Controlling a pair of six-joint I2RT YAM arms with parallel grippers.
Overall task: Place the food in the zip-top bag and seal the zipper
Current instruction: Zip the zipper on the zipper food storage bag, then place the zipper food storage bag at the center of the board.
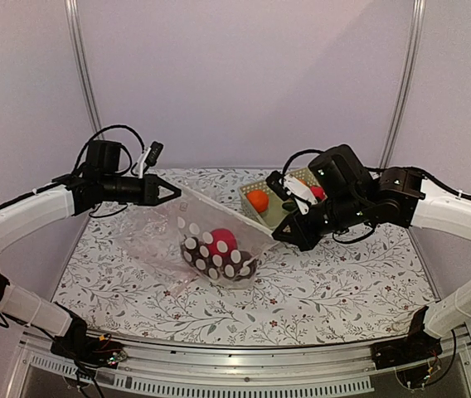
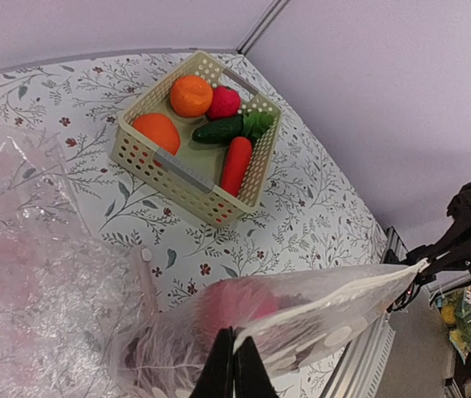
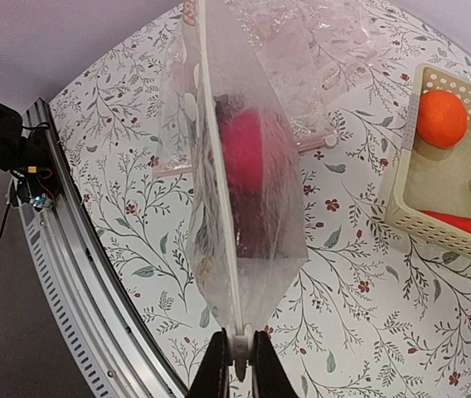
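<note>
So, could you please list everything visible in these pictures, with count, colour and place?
zip-top bag: one, clear with white dots, stretched between both pincers
zipper: one, whitish-pink, bag's top edge
round fruit: one, red, inside the bag
grapes: one bunch, dark purple, inside the bag
plain bag: one, clear, table's left side
basket: one, cream, table's far side
orange fruits: two, orange, in basket
small fruit: one, red, in basket
cucumber: one, green, in basket
carrot: one, red-orange, in basket
table: one, leafy print, under everything
left pincer: one, black, shut on zipper's end
right pincer: one, black, shut on zipper's end
</note>
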